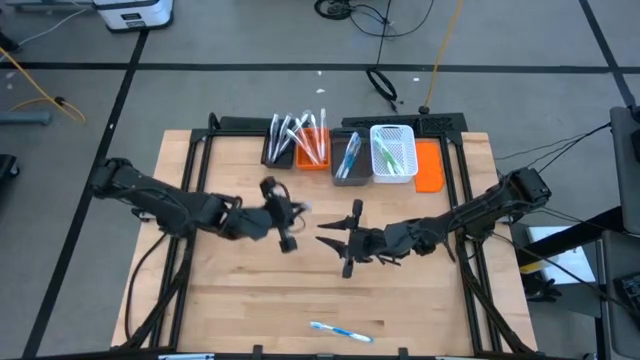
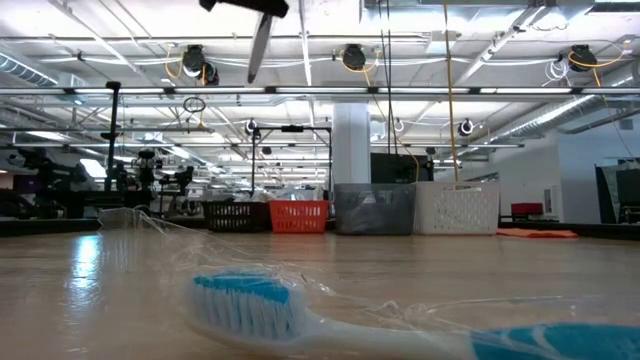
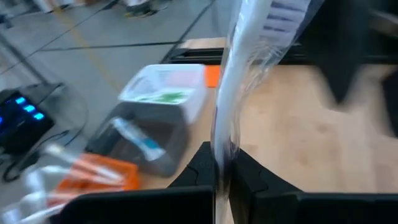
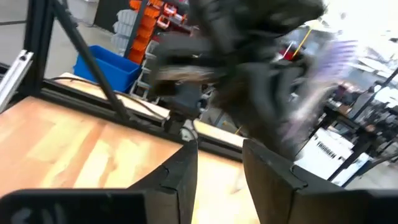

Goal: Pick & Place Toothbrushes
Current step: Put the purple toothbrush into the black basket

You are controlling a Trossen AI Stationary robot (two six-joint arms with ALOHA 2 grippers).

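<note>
My left gripper (image 1: 296,212) hovers over the middle of the table, shut on a wrapped toothbrush (image 3: 239,81) with purple bristles. My right gripper (image 1: 330,234) faces it from the right, open, with nothing between its fingers (image 4: 186,168). It stands close to the toothbrush (image 4: 323,68) without touching it. A blue toothbrush (image 1: 340,332) in a clear wrapper lies flat near the table's front edge (image 2: 300,310). More toothbrushes sit in the bins at the far edge. My left gripper pinches the toothbrush's handle (image 3: 222,146), inside its clear wrapper, between its two fingers. The brush stands up out of the fingers, bristle end (image 3: 286,12) away from them. It is lifted clear of the table.
A row of bins stands at the far edge: black (image 1: 278,140), orange (image 1: 312,148), grey (image 1: 348,158) and white (image 1: 393,152), beside a flat orange piece (image 1: 428,165). Black frame rails run along the table's sides.
</note>
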